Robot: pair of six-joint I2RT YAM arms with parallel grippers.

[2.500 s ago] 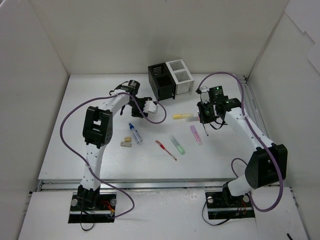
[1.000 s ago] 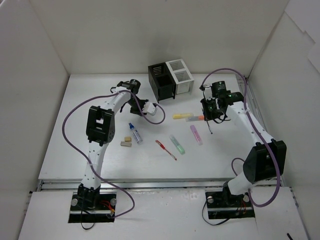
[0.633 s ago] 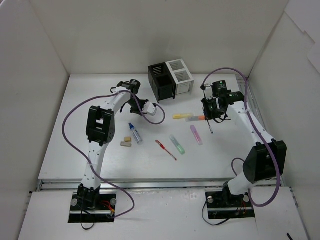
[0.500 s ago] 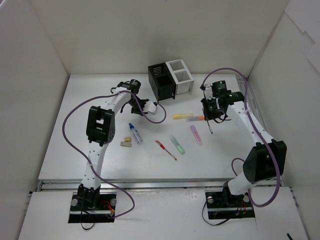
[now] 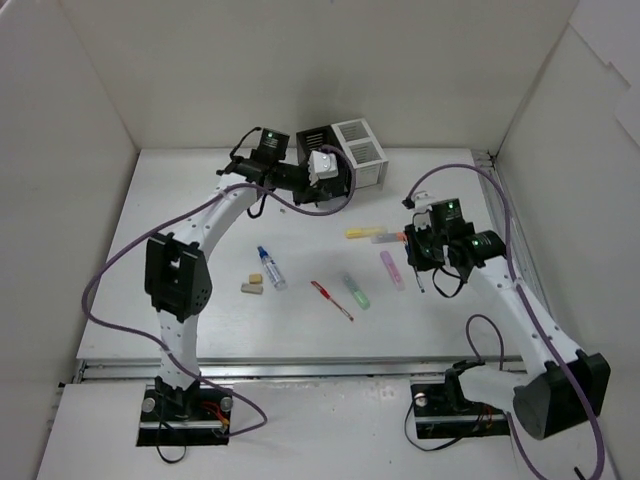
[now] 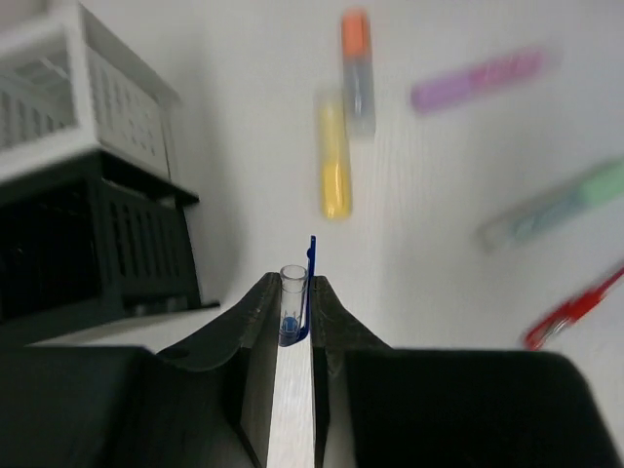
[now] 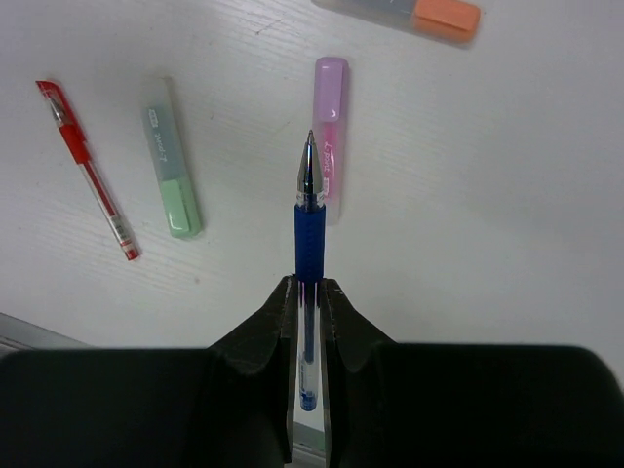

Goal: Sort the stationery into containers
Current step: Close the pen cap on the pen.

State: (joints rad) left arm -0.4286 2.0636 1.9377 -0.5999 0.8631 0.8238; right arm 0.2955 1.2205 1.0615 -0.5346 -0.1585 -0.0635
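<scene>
Barely started imo: left gripper [image 6: 293, 286] pinches a clear blue-clipped pen cap [image 6: 292, 310] by the black divided cube [image 6: 97, 244], right gripper [image 7: 310, 285] clamps a thin blue pen [image 7: 308, 229]; plastic highlighters [image 5: 354, 289] lie unsorted mid-table.

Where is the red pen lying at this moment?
In the top view, the red pen lies flat on the table near the middle. The green highlighter is just to its right and the blue-capped white stick is further to its left.
</scene>
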